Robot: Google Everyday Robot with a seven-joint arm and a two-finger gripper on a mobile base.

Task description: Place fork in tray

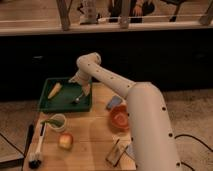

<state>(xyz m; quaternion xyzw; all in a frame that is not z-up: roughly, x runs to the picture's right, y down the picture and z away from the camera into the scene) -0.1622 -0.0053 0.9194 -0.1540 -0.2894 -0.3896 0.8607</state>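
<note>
The green tray (47,102) sits at the back left of the wooden table. My gripper (84,88) hangs over the tray's right part, the white arm reaching in from the lower right. The grey fork (78,98) runs slanted down from just below the gripper, and its lower end is at the tray floor. I cannot tell whether the gripper still holds it. A yellow banana-like item (55,90) lies in the tray's left part.
A pale cup with a green spoon (57,121) stands in front of the tray. An apple (65,140), a dish brush (36,150), a red bowl (120,118), a blue item (114,103) and a packet (114,153) lie on the table (90,135). A dark counter rises behind.
</note>
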